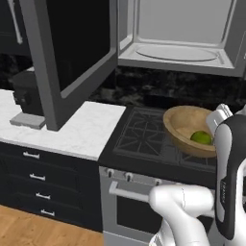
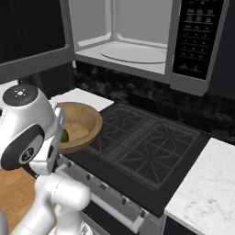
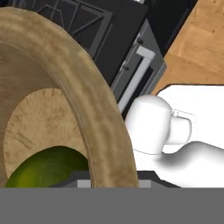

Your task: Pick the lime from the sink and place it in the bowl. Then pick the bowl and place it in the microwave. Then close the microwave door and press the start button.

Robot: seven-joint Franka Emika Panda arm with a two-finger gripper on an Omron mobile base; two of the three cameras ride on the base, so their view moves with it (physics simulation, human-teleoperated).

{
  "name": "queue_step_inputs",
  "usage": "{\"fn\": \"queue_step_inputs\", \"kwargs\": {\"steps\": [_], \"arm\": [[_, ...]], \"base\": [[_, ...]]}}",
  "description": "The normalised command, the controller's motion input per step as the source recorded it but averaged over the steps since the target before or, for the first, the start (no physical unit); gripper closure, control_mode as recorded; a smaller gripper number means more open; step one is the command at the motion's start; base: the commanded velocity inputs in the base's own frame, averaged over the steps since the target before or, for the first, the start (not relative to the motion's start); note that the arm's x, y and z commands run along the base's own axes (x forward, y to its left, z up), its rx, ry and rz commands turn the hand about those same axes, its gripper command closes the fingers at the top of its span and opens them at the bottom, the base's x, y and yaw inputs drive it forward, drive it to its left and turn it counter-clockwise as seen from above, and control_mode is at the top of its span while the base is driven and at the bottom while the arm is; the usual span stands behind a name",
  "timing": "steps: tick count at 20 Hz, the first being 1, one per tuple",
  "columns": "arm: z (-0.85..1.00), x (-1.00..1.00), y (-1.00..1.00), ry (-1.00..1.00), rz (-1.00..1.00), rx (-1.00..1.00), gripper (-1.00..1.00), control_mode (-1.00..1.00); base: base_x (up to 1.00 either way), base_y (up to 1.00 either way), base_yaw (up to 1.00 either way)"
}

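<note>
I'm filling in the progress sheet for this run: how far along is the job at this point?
Done: the lime lies inside the bowl. In hand: the bowl looks lifted and tilted over the stove, its rim close against the hand camera, so the gripper appears shut on that rim. Left: set the bowl on the turntable of the microwave, swing the open microwave door shut, then press start.

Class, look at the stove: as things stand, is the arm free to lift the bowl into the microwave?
Probably yes: the microwave door stands swung open, its pale cavity is bare, and the bowl with the lime sits just below it.
</note>
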Motion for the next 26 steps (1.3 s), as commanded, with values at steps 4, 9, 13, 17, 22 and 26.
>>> {"fn": "queue_step_inputs", "kwargs": {"steps": [4, 9, 13, 17, 22, 26], "arm": [[0.0, 0.0, 0.0, 0.0, 0.0, 0.0, 1.0, 1.0], [0.0, 0.0, 0.0, 0.0, 0.0, 0.0, 1.0, 1.0], [0.0, 0.0, 0.0, 0.0, 0.0, 0.0, 1.0, 1.0], [0.0, 0.0, 0.0, 0.0, 0.0, 0.0, 1.0, 1.0], [0.71, -0.05, -0.07, -0.26, -0.05, 0.0, 1.0, -1.0], [0.77, 0.0, 0.0, -0.25, -0.14, 0.0, 1.0, -1.0]], "base": [[0.31, 0.06, 0.33], [0.32, -0.19, 0.19], [0.42, -0.21, 0.1], [0.04, -0.02, 0.03], [0.0, 0.0, 0.0], [0.0, 0.0, 0.0]]}}
